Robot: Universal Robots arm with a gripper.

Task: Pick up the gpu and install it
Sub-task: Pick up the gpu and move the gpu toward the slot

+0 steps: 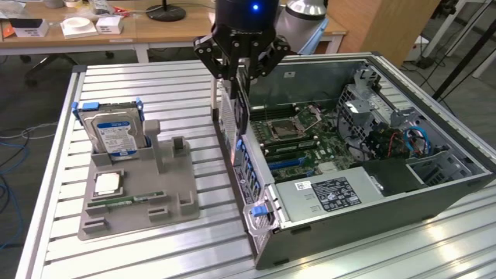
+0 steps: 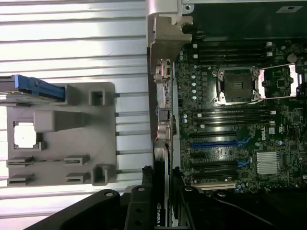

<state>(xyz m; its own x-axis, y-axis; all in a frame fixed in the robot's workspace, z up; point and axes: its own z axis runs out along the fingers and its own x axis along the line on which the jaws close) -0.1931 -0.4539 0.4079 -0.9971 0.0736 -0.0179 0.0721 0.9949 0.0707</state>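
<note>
The jaws clamp the gpu (image 1: 240,107), hanging on edge above the rear wall of the open computer case (image 1: 349,232), where slight misalignment could snag its bracket (image 1: 225,113) or miss the motherboard slot (image 2: 218,143).

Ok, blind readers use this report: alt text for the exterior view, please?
The gripper holds the gpu on edge at the rim of the open case. On the exterior view's left, a tray carries a hard drive.

There is one open black computer case (image 1: 364,224) and one grey plastic parts holder (image 1: 124,224). One each: blue-labelled silver hard drive (image 1: 116,136), square silver processor (image 1: 107,184), narrow green memory stick (image 1: 128,201), slim black gpu card (image 1: 241,110).
</note>
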